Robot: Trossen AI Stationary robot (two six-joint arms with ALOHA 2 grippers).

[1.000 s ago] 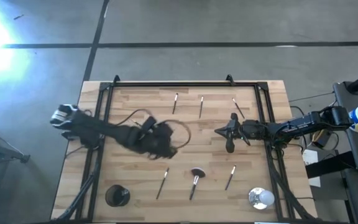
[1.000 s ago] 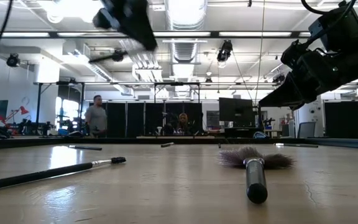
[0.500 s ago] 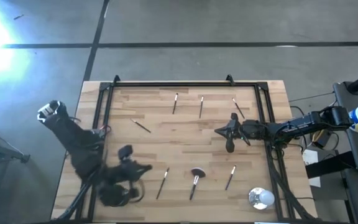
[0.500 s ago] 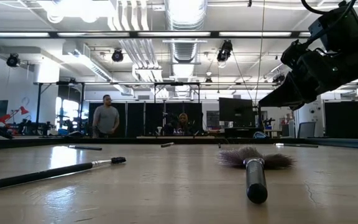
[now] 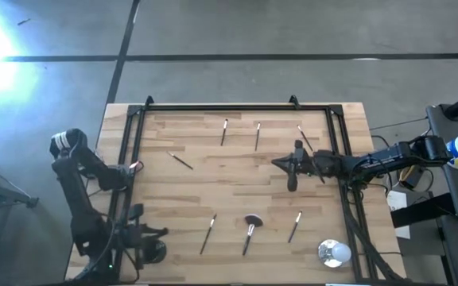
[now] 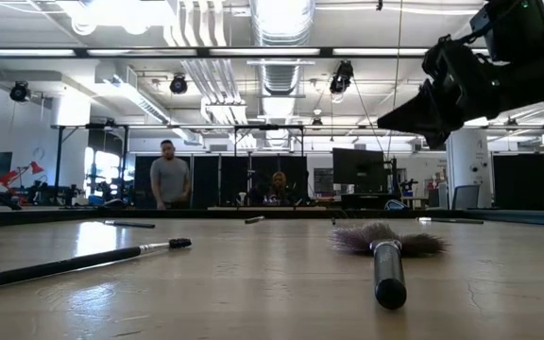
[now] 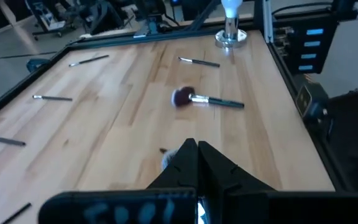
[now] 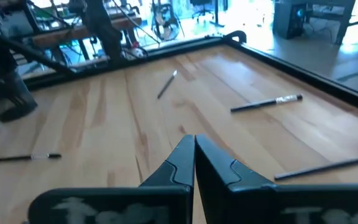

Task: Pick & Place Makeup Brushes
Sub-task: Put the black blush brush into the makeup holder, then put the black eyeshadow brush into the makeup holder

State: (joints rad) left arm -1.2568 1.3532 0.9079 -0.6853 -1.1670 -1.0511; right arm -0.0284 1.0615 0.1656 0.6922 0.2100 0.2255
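Far left of the high view, by the table's (image 5: 237, 184) lower left corner: left gripper (image 5: 159, 232), fingers (image 7: 194, 154) pressed together and holding a makeup brush, poised above the wood just beside a dark round cup (image 5: 151, 253); arm folded back along the table's left edge.

Spread over the boards, well apart from one another, seven makeup brushes, all lying flat; first a short brush (image 5: 181, 160) at the left of the middle; lower down a slanted brush (image 5: 209, 233); at the far edge two thin brushes (image 5: 224, 132) and (image 5: 258, 136); near the lower edge the fluffy brush (image 5: 250, 230) with its reddish-brown head toward the table's middle, seen head-on and close in the low view; right of it another thin brush (image 5: 295, 226); at the far right a last brush (image 5: 303, 137), partly under the right arm.

Right of centre: right gripper (image 5: 277, 164), jaws closed tight on nothing, raised clear of the wood, pointing toward the table's middle.

Lower right corner: a round silver-white object (image 5: 334, 253), upright.

Behind the table, in the low view, a standing person (image 6: 170, 176).
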